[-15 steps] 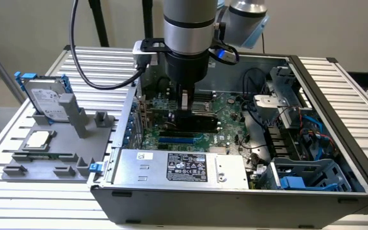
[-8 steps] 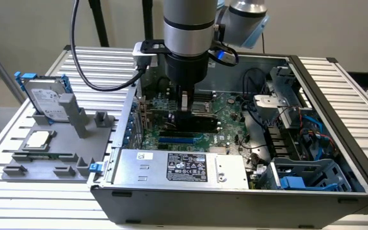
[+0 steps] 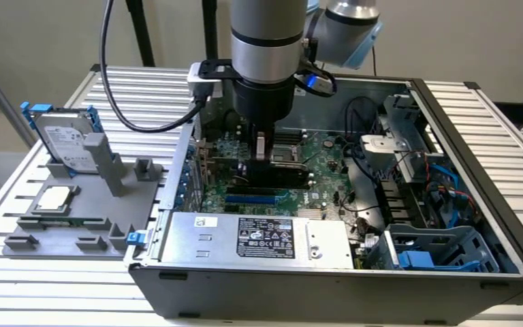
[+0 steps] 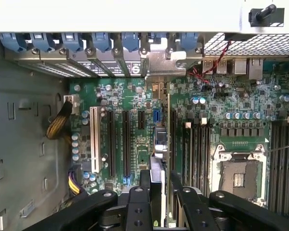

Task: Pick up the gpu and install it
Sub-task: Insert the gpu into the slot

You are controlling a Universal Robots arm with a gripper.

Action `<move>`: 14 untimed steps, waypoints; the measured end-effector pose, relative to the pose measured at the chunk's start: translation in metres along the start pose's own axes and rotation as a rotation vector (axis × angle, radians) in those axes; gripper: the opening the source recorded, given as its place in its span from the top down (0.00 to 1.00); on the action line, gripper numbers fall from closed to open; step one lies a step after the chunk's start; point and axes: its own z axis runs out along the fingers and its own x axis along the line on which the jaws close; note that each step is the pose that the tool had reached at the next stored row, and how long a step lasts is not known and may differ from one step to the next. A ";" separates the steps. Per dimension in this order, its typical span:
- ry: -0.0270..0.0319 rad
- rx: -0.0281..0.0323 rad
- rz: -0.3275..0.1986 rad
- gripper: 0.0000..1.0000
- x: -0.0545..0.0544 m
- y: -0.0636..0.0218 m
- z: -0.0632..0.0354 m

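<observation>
GPU (image 4: 159, 144) stands on edge inside the computer case (image 3: 334, 286), pinched between the black fingers of the gripper (image 4: 160, 180). The jaws are closed to a narrow gap on the card's thin body. In the exterior view you see it as a dark flat block (image 3: 275, 165) under the gripper (image 3: 261, 153), low over the middle of the case.

Inside the case lies the green motherboard (image 3: 321, 153). A silver power supply (image 3: 198, 238) with a printed label sits against the case's front wall, and a blue plastic drive cage (image 3: 443, 242) sits in the front corner on the exterior view's right.

From the wrist, the card runs parallel to the long black expansion slots (image 4: 126, 139), and its far end reaches the case's rear wall under a row of blue latches (image 4: 101, 41). It looks lined up over a slot, though you cannot tell whether its edge is seated. The square CPU socket (image 4: 238, 175) lies well clear of it.

Outside the case, on the exterior view's left, a grey moulded fixture tray (image 3: 62, 235) holds a silver hard drive (image 3: 65, 139) upright in a blue frame. Both rest on a slatted metal table (image 3: 506, 136).
</observation>
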 end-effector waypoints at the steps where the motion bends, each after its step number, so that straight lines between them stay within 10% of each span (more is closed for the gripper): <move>1: -0.0001 -0.0008 0.000 1.00 0.000 0.0002 0.0008; 14: 0.0004 -0.0124 0.000 1.00 0.002 0.0044 0.0087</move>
